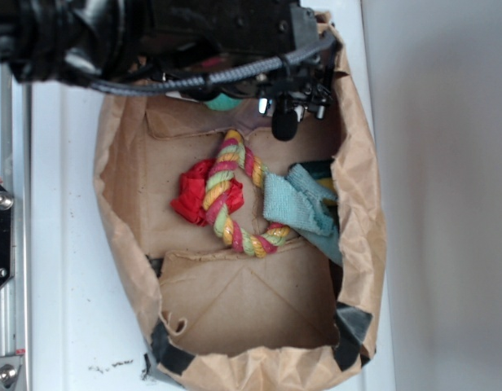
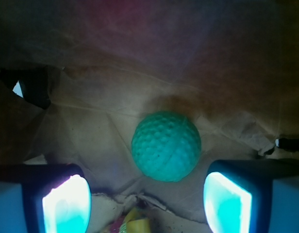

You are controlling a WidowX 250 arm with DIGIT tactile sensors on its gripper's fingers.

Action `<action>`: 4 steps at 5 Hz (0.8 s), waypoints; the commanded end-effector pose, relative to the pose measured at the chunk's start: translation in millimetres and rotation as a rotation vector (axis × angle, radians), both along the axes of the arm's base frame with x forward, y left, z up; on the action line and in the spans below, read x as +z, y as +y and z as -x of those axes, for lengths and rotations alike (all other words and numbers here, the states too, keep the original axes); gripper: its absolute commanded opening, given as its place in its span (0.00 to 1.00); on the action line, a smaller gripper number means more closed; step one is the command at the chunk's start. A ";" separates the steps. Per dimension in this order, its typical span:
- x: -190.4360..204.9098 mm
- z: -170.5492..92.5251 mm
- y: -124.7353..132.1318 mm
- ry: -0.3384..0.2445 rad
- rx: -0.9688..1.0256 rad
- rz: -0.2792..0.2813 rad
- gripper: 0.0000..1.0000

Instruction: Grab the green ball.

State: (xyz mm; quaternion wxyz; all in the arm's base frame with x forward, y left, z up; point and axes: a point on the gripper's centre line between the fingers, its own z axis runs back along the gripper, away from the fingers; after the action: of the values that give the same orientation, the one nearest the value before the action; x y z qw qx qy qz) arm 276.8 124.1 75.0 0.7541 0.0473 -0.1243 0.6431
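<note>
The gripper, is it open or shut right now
Open. In the wrist view the gripper has its two fingers spread wide apart, with the green ball just ahead between them, untouched.

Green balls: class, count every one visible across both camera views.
1. The green ball lies on the paper bag's floor at its far end, ahead of the open gripper. The arm may hide others.

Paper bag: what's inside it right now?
In the paper bag: rope ring, red piece, teal cloth, and the green ball ahead of the open gripper. The arm covers the bag's top end.
</note>
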 end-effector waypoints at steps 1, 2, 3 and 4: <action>18.6 12.5 24.9 -0.054 0.052 -0.009 1.00; 11.2 9.6 28.9 -0.028 0.067 -0.017 1.00; 11.2 9.6 28.9 -0.028 0.067 -0.017 1.00; 11.2 9.6 28.9 -0.028 0.067 -0.017 1.00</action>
State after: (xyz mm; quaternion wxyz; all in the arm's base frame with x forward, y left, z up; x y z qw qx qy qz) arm 273.0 133.4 67.8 0.7451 0.0620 -0.1078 0.6552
